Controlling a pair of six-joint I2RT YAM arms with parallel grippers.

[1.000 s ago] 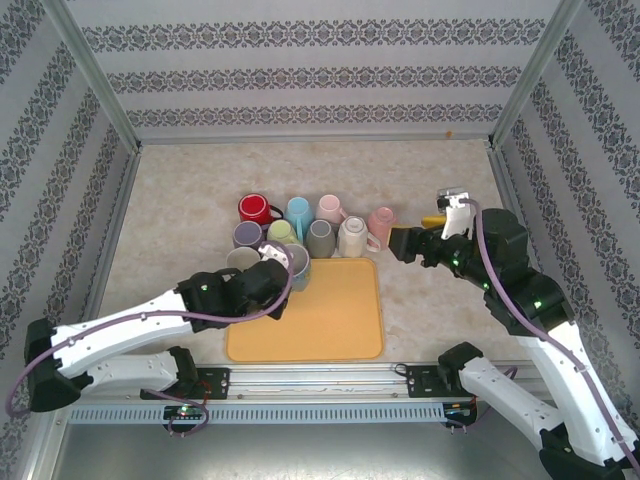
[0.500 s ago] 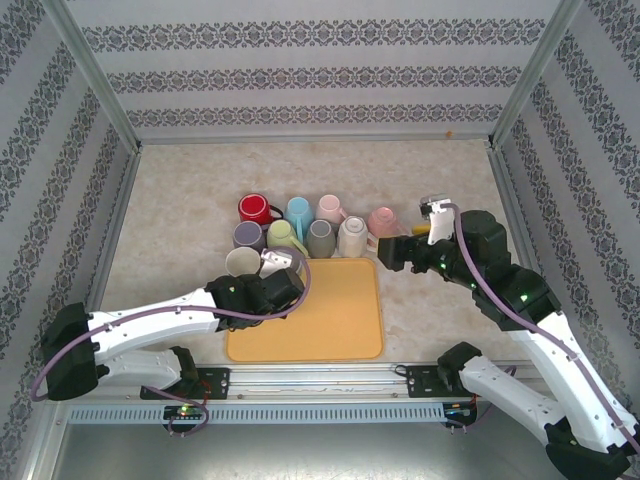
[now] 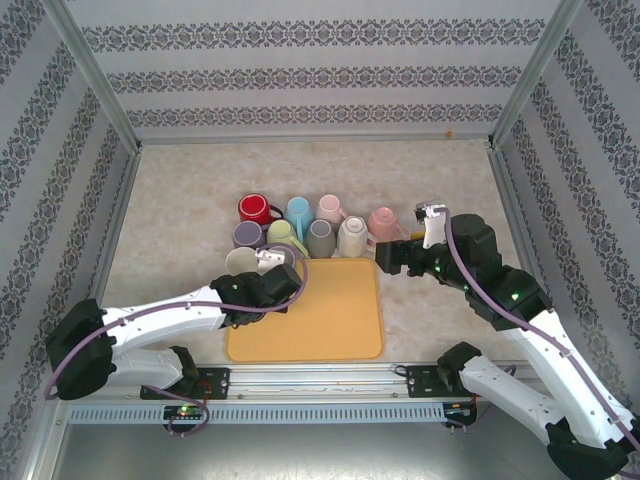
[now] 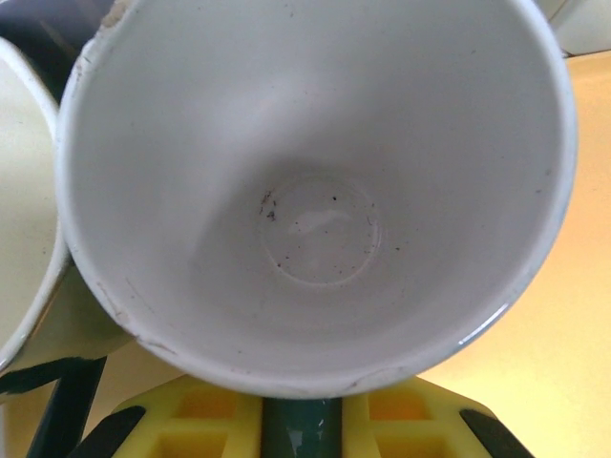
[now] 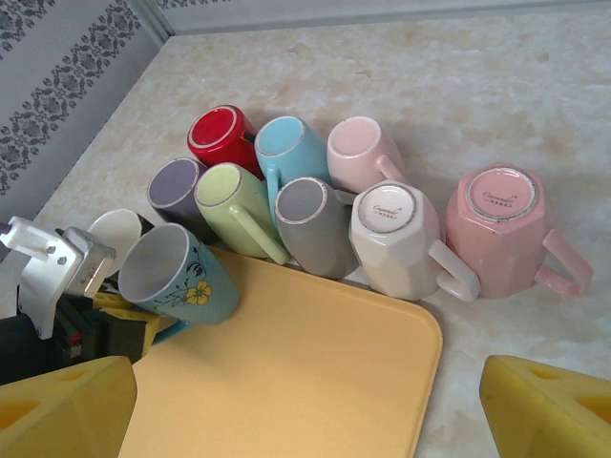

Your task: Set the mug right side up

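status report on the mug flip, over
Left gripper shut on blue mug, tilted over tray corner. Right gripper open, near pink mug. Other mugs crowd close behind.

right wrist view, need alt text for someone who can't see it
The left gripper holds a blue floral mug tilted by the back left corner of an orange tray. Behind it, a cluster of coloured mugs sits on the marbled table. The open right gripper frames the bottom corners.

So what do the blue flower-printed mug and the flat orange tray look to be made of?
Blue flower-printed mug: glazed ceramic by the look; thick rim, glossy white inside with dark specks. Flat orange tray: probably plastic or rubber; matte, even colour, rounded corners. Neither is certain.
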